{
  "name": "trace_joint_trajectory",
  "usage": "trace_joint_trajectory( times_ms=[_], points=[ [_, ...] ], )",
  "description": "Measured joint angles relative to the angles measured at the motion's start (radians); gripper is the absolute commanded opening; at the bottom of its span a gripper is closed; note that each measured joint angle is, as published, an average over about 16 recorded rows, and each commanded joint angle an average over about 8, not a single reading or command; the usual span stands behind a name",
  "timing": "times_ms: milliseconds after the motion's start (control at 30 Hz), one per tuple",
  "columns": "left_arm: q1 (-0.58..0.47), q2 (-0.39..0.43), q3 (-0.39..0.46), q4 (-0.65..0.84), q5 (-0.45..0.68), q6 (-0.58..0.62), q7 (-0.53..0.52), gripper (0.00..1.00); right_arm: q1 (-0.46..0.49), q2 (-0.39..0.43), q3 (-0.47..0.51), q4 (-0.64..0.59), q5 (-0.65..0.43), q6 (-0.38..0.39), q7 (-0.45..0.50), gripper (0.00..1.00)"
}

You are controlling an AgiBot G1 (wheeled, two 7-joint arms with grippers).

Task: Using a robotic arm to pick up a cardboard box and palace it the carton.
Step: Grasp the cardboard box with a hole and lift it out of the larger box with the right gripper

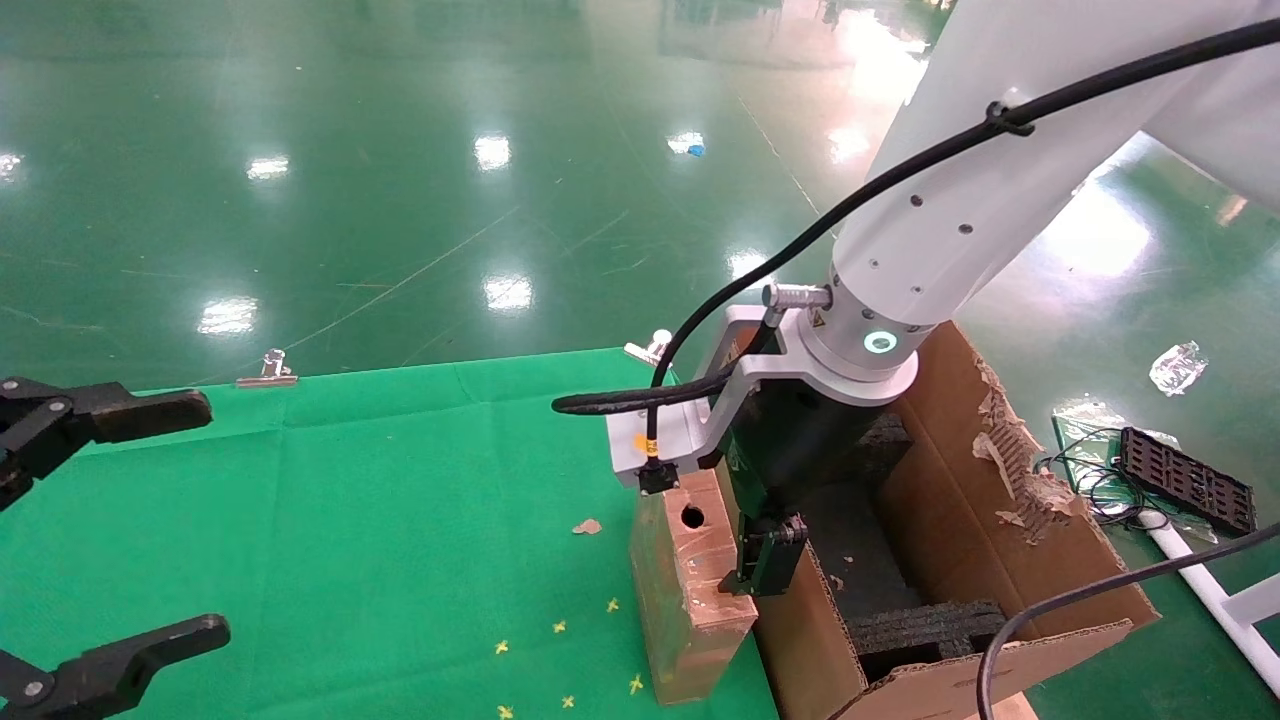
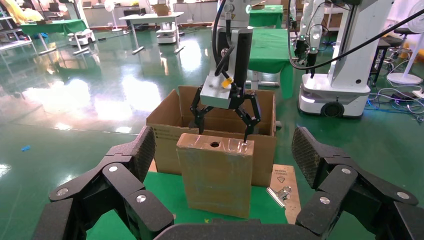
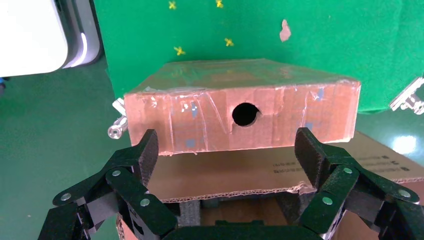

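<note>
The cardboard box (image 1: 690, 590) stands upright on the green table, its narrow edge with a round hole facing up, right against the carton's (image 1: 1010, 560) outer wall. The robotic arm, white, reaches down from the upper right. Its right gripper (image 1: 752, 572) is open and empty, hovering just over the box's top edge and the carton wall. In the right wrist view the fingers (image 3: 142, 155) are spread along the box's length, within its ends, above the carton wall (image 3: 235, 175). The left wrist view shows the box (image 2: 215, 175), the carton (image 2: 167, 130) and the right gripper (image 2: 222, 135). My left gripper (image 1: 150, 520) is open at the table's left.
Black foam inserts (image 1: 925, 630) line the carton, whose right flap (image 1: 1015, 470) is torn. Metal clips (image 1: 267, 368) hold the cloth at the table's far edge. A black tray with cables (image 1: 1185, 480) lies on the floor at right. Other robots (image 2: 345, 60) stand farther off.
</note>
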Motion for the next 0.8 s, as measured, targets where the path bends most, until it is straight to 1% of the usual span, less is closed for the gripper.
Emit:
trace_joint_trajectory(
  times_ms=[100,200,500,633,800],
  points=[
    [0.0,0.0,0.0,0.0,0.0,0.0,0.0,1.0,0.002,0.0,-0.008,-0.035,0.012,0.004,0.055,1.0],
    [0.0,0.0,0.0,0.0,0.0,0.0,0.0,1.0,0.0,0.0,-0.013,-0.089,0.033,0.004,0.131,1.0],
    [0.0,0.0,0.001,0.0,-0.001,0.0,0.001,1.0,-0.031,-0.013,-0.018,-0.32,0.126,-0.006,0.361,1.0],
    [0.0,-0.001,0.001,0.0,-0.001,-0.001,0.001,1.0,-0.056,-0.028,-0.024,-0.412,0.161,-0.012,0.414,1.0],
    [0.0,-0.001,0.002,0.0,-0.001,-0.001,0.001,1.0,-0.088,-0.048,-0.035,-0.493,0.187,-0.016,0.426,1.0]
  ],
)
